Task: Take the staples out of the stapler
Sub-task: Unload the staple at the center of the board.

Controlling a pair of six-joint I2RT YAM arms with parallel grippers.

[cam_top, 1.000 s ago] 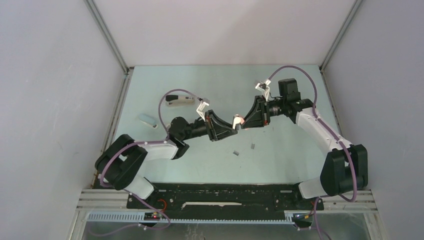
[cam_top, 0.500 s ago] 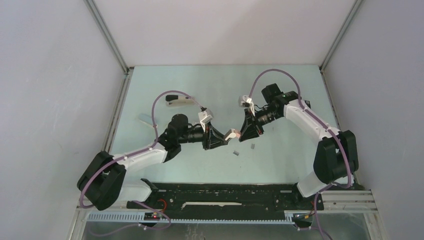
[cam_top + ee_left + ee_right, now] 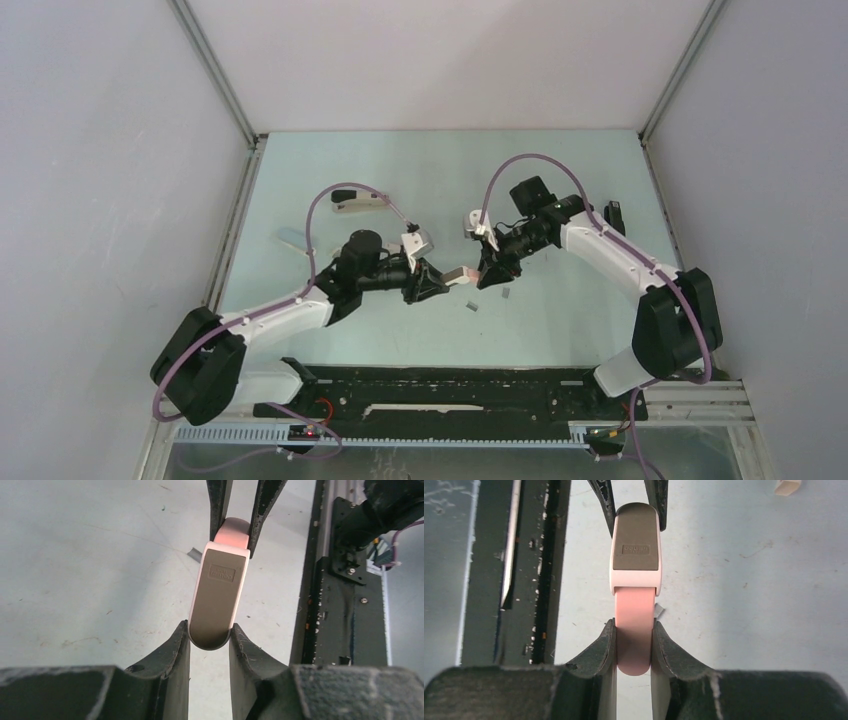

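Firmly pressed onto the grey-brown end of the stapler (image 3: 219, 595): left claw (image 3: 210, 632), one finger on each flank, rounded tip seated between them. Opposite, right claw (image 3: 634, 630), pinching the pink end the same way. Held thus between the two, level, lifted low over the table (image 3: 560, 170) near its middle. Probably the stapler of the task, though pink and grey-brown rather than dark; not certain from these views.

Looks like a pull-apart step: grey-brown half to be drawn off or along the pink half, to free the magazine. To do it well:
- Keep both pinches square on the flanks.
- Draw straight along the long axis, with no twist and no bending at the seam between the halves.
- Hold one end fixed and move the other slowly.
- Mind the grip: smooth plastic, likely to slip out if squeezed only at the rounded tips.
- Keep it low, to drop things close by.

Below and a little to the near side, two staples (image 3: 470, 305) loose on the table, apart from each other. Judged from that, part of the unloading done already. More inside or not: hidden.

Farther out, at the far left: a slim black-and-pale bar (image 3: 358, 200), maybe a second stapler. Nearer than that, a small white box (image 3: 293, 239). Both well apart from the claws. Nothing under the claws but the staples; worth not sweeping them toward the black rail (image 3: 450, 395) at the near edge.
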